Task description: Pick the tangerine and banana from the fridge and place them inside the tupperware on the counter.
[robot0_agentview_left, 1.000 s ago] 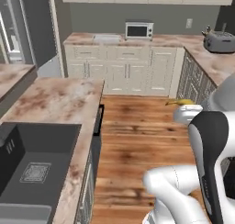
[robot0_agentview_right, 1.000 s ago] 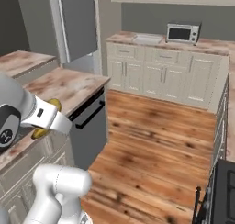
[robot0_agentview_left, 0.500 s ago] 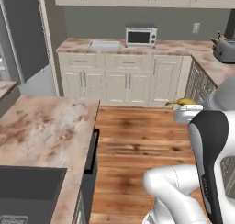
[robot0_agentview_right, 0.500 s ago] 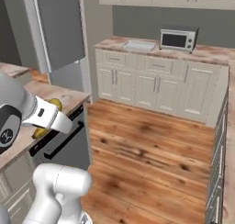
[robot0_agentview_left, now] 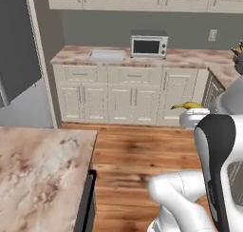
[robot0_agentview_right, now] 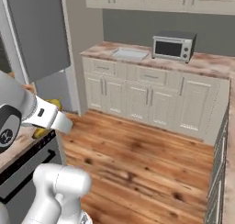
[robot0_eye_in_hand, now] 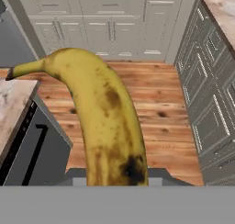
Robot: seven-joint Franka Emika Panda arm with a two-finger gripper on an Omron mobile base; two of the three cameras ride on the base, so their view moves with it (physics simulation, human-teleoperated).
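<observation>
The gripper is clamped on the banana, whose long axis runs out ahead of the hand, while the tray waits on the far counter, left of the microwave, well apart across the wooden floor.

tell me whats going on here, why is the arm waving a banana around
The robot's gripper holds the banana up in the air, over the wooden floor, facing a run of cream cabinets. On that far counter sit the pale tupperware and a microwave. The banana is not yet in the tupperware, so this looks like mid-carry toward it.
</observation>
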